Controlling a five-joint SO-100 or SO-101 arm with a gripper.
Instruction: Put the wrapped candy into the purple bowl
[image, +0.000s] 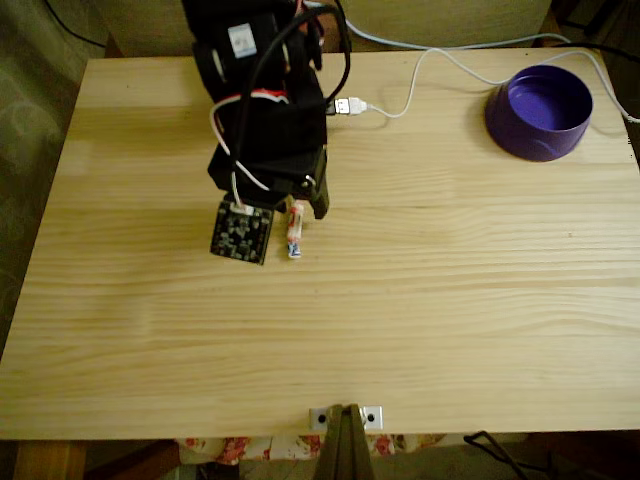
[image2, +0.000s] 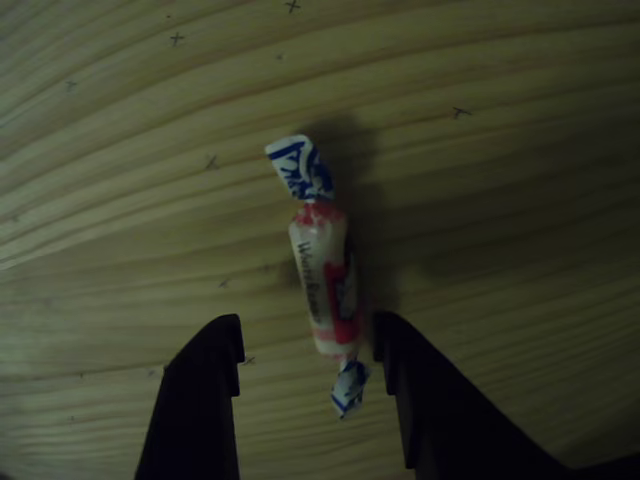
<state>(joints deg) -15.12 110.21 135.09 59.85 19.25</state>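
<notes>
The wrapped candy (image: 295, 235) is a slim white stick with a red band and blue twisted ends, lying on the wooden table left of centre. In the other view the candy (image2: 320, 280) lies lengthwise, its lower end between my two black fingers. My gripper (image: 301, 208) (image2: 308, 335) is open, low over the candy. A gap shows at the left finger (image2: 205, 390); the right finger (image2: 420, 400) is close beside the wrapper. The purple bowl (image: 540, 110) stands at the far right corner, well away from the arm.
A white USB cable with its plug (image: 348, 105) runs across the table's back, between arm and bowl. A black square camera module (image: 242, 232) hangs on the arm left of the candy. A metal bracket (image: 345, 417) sits at the front edge. Bare wooden table (image: 450, 300) spreads to the front and right.
</notes>
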